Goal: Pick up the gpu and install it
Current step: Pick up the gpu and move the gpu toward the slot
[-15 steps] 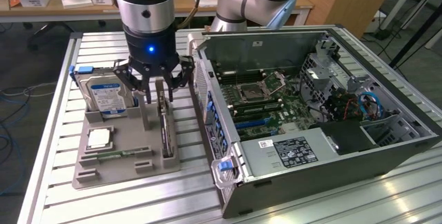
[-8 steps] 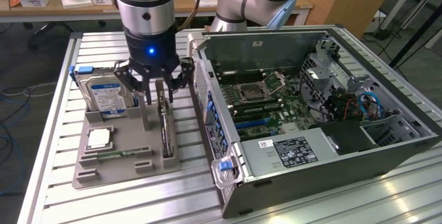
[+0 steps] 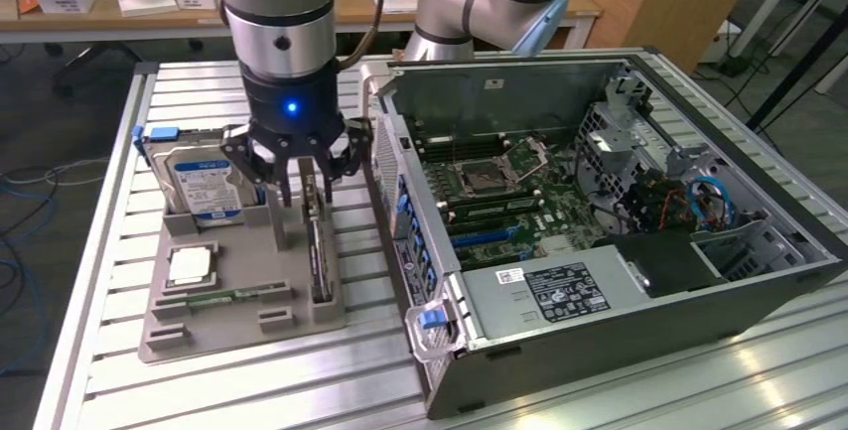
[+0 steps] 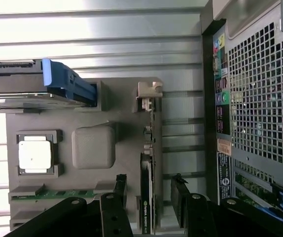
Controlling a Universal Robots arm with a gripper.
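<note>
Fingers point(image 4: 120, 190) of the gripper point(image 3: 305, 197) stand spread wide apart, one on each side of the gpu point(image 3: 320, 251), with a gap showing between each finger and the card, so nothing is grasped. The gpu stands on its long edge in a slot along the side of the grey holder tray point(image 3: 212, 336) that faces the computer case point(image 3: 636, 341). In the wrist view the card point(image 4: 147, 197) runs as a thin dark strip between the two fingers. The case's perforated rear wall point(image 4: 257, 98) rises just beside that edge of the tray. On the tray's other side, a silver hard drive point(image 3: 199, 187) with blue rails stands upright near the gripper. A square processor point(image 3: 193, 266) lies flat in its pocket, and a narrow green memory stick point(image 3: 225, 296) sits in a slot in front of it. The case lies open on the slatted metal table point(image 3: 199, 390), its motherboard point(image 3: 510, 177) exposed.
</note>
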